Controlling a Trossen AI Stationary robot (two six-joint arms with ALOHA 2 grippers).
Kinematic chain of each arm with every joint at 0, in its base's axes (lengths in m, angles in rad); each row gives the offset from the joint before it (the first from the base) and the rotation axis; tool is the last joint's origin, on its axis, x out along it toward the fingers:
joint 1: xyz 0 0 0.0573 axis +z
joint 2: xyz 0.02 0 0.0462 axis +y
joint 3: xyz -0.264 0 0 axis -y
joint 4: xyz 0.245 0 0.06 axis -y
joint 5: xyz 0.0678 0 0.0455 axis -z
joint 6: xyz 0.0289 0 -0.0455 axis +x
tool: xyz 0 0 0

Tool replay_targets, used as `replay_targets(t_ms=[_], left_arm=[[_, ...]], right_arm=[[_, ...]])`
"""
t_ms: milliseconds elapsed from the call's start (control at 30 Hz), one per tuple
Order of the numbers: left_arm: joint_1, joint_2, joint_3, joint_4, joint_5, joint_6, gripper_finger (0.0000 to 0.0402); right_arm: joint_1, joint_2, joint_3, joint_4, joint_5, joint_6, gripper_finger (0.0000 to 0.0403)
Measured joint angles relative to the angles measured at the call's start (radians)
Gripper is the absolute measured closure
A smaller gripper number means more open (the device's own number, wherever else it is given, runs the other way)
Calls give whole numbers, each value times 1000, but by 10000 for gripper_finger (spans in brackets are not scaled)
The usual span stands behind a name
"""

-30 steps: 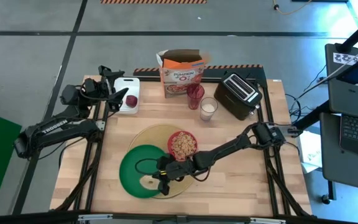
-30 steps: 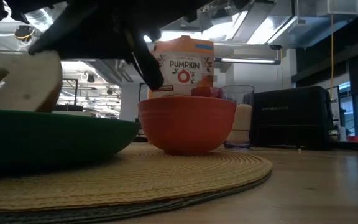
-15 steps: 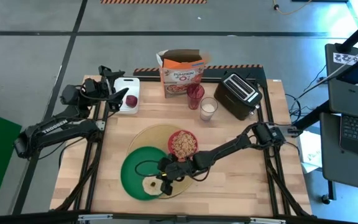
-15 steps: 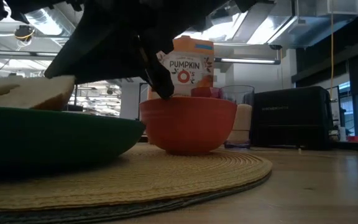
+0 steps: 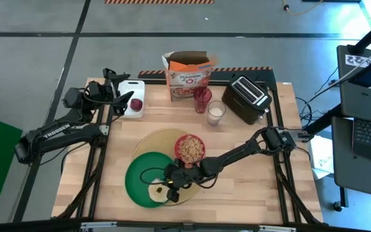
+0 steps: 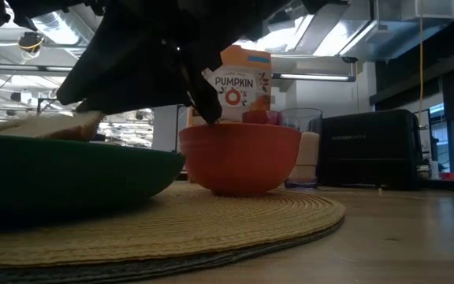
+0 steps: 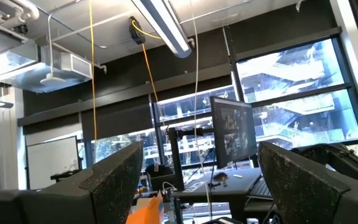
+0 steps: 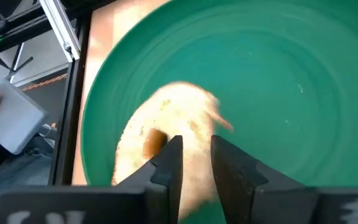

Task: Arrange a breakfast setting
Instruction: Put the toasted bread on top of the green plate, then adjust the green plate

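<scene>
I see the bagel [image 5: 155, 191] lying flat in the green plate [image 5: 137, 177], which sits on the placemat [image 5: 156, 140] at the table's [image 5: 250, 193] near edge. My right gripper [image 5: 168, 193] hangs just over the bagel, fingers [image 8: 169, 163] parted a little with the bread between them; I cannot tell whether they grip it. The red bowl [image 5: 190, 149] beside the plate, also on the placemat, is full of cereal. Behind it stand a glass of milk [image 5: 216, 112], a red cup [image 5: 202, 98] and an open cereal box [image 5: 188, 75]. The dark-red fruit [image 5: 136, 104] rests on the white board [image 5: 133, 98], my left gripper [image 5: 122, 98] wide open beside it
</scene>
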Motion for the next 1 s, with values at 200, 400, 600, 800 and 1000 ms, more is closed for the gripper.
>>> replay_targets(t_ms=[200,400,600,800,1000], left_arm=[[0,0,0,0,0,0,88],[0,0,0,0,0,0,88],[0,0,0,0,6,0,88],[0,0,0,-7,9,0,88],[0,0,0,-12,34,1,88]], right_arm=[[0,0,21,8,3,-28,318],[0,0,83,8,1,-94,319],[0,-1,214,-78,28,-283,320],[20,-2,326,-435,215,-341,320],[29,-1,326,-588,231,-299,320]])
